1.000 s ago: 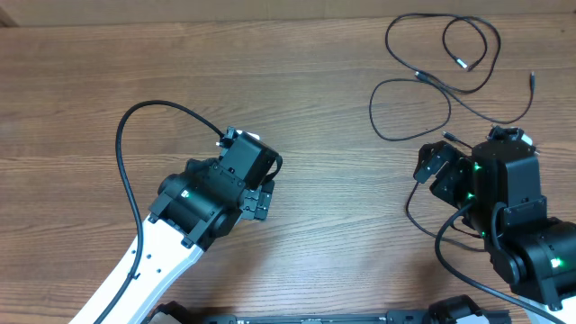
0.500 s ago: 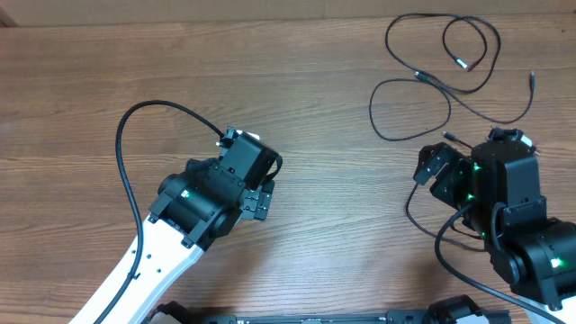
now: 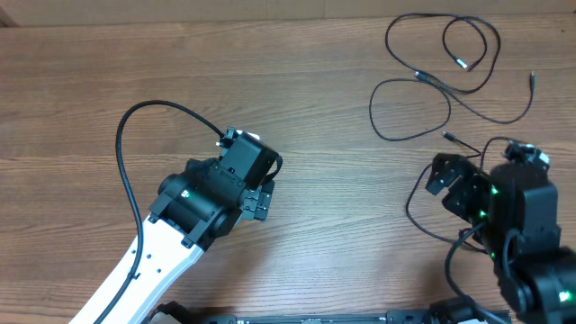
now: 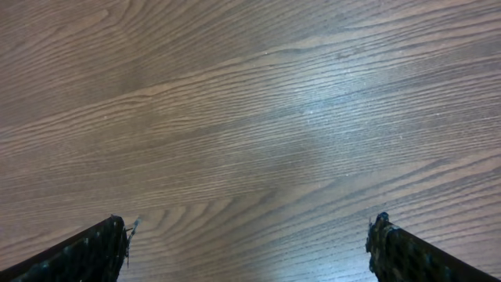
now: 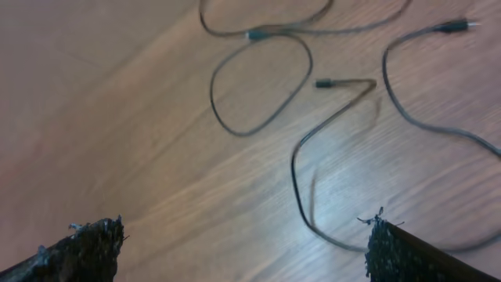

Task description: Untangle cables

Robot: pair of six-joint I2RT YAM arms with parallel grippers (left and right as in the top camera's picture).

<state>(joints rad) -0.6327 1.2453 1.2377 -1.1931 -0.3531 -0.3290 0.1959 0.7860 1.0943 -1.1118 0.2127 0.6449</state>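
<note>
Both claws stand fully open and hold nothing. The cables (image 3: 421, 76) lie loosely looped on the worktop (image 3: 315, 108) toward one o'clock, just beyond the right claw (image 5: 243, 235). The left claw (image 4: 250, 243) hangs over bare wood toward eight o'clock. To do this step well, I judge, lower the right claw over the nearest plug end (image 5: 325, 82), pinch the cord just behind it, then draw it slowly clear of the other loops.

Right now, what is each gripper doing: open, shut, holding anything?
Left gripper: open, holding nothing.
Right gripper: open, holding nothing; cables lie just ahead.

Left claw (image 4: 250, 222), right claw (image 5: 248, 219): both agape.
</note>
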